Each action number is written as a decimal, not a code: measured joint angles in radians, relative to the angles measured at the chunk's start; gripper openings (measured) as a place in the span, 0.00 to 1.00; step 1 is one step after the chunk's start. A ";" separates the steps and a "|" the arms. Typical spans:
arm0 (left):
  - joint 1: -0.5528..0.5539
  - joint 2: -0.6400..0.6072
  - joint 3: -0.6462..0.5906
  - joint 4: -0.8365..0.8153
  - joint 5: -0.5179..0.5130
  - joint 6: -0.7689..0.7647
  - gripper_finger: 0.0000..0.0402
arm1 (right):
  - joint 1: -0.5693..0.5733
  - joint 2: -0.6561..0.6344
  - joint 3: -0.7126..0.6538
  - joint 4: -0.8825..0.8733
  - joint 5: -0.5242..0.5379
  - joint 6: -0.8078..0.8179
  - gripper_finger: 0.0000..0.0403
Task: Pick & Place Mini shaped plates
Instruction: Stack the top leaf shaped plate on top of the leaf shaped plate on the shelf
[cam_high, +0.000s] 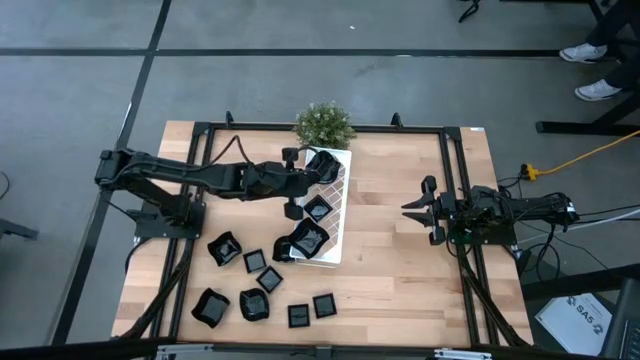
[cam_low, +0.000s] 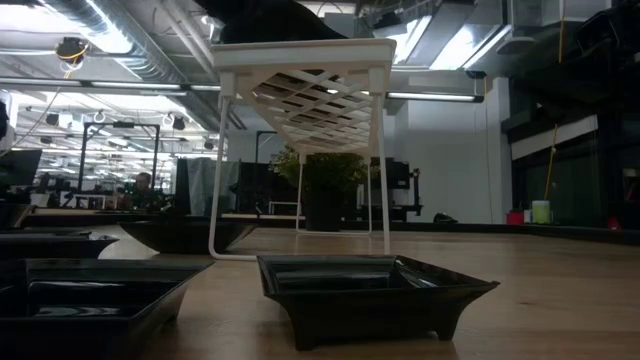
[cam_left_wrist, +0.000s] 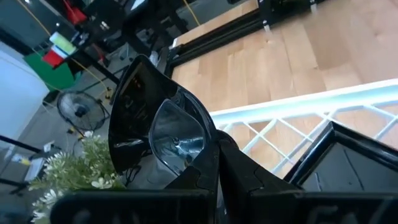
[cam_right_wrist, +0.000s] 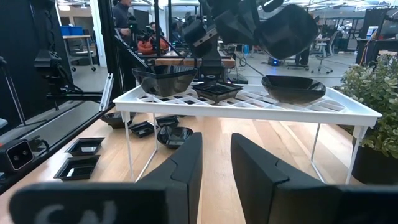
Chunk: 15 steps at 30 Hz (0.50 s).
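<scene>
Eight small black plates (cam_high: 250, 285) lie on the tabletop (cam_high: 400, 270) near its front left corner. Next to them, toward the middle, stands a white tray (cam_high: 338, 205) with more black plates on top. The left claw (cam_high: 305, 165) hangs over the tray's far end by the green plant (cam_high: 323, 123), clamped on a black plate (cam_left_wrist: 158, 127). The right claw (cam_high: 415, 208) waits near the right edge, fingers apart, holding nothing.

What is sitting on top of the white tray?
The white tray stands on legs and carries small black plates: three show in the right wrist view. The left gripper, shut on another black plate, hangs over it. The gripper hides part of the tray.
</scene>
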 joint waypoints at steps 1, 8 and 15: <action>0.000 0.004 0.000 0.006 0.000 -0.015 0.01 | 0.000 0.000 0.000 0.000 0.000 0.000 0.21; 0.002 0.014 0.000 -0.004 -0.055 -0.110 0.01 | 0.000 0.000 0.000 0.000 0.000 0.000 0.21; 0.010 0.014 0.000 -0.002 -0.030 -0.190 0.01 | 0.000 0.000 0.000 0.000 0.000 0.000 0.21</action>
